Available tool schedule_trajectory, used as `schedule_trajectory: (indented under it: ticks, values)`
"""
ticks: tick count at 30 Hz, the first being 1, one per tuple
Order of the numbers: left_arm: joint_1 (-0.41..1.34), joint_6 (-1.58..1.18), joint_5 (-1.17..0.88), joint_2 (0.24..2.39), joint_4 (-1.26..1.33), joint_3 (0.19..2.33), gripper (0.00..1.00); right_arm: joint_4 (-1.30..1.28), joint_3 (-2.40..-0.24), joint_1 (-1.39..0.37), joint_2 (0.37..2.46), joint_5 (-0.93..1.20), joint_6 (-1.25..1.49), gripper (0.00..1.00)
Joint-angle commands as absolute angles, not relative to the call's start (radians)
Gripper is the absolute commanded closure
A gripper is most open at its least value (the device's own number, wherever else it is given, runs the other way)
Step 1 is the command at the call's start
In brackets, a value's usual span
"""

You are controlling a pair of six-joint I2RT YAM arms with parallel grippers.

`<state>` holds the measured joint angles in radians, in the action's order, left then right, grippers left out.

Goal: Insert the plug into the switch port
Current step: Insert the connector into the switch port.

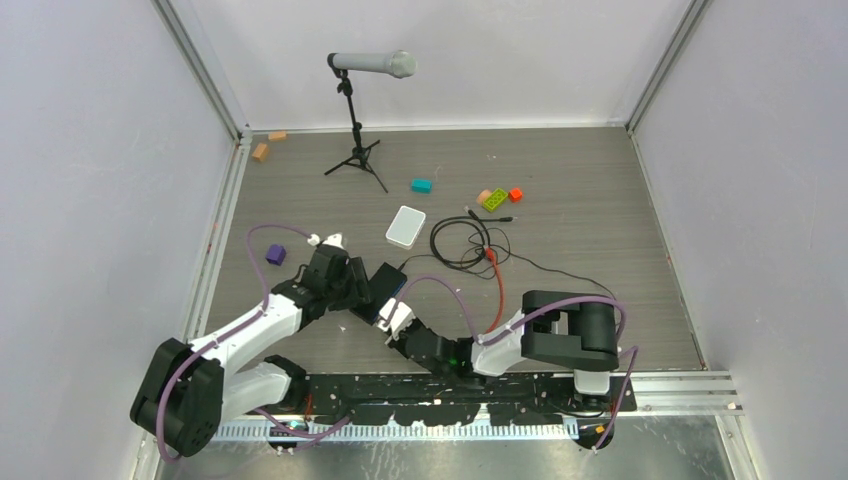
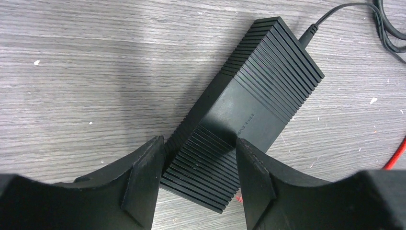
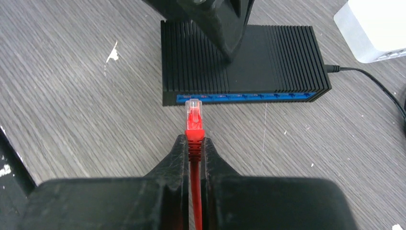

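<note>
Gripping the plug (image 3: 193, 108) by its red boot: my right gripper (image 3: 194, 143) is clenching it tight, with the red cable (image 3: 195, 196) running back between the fingers.

Right wrist view only: the plug's clear tip is pointing at the switch port (image 3: 206, 97) row along the blue edge of the black switch (image 3: 280, 52). It is sitting just at that row near one end, with the whole tip showing and not seated.

Left wrist view only: my left gripper (image 2: 198, 148) is over the switch's ribbed top. Its fingers (image 2: 143, 179) are part open, one with its tip over the top and not against a long side. Whether they are pressing I cannot tell.

Top view only: the switch is lying near the near edge of the table (image 1: 600, 200), left of middle. The white box (image 1: 405, 226) is sitting beyond it, and the microphone stand (image 1: 355, 140) is standing toward the far edge.
</note>
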<state>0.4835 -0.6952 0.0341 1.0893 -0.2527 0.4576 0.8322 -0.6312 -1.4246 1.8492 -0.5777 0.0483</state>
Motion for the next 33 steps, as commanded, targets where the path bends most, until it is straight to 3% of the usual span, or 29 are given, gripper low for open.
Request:
schedule_trajectory:
  ticks: [1,33]
  values:
    - [0.486,-0.668,0.005,1.066,-0.197,0.44,0.42,0.841,-0.685,-1.422,1.871,-0.635,0.043,1.0]
    - [0.486,-0.643,-0.051,1.072,-0.173,0.42,0.45,0.701,-0.777,-1.354,1.89,-0.54,0.143,1.0]
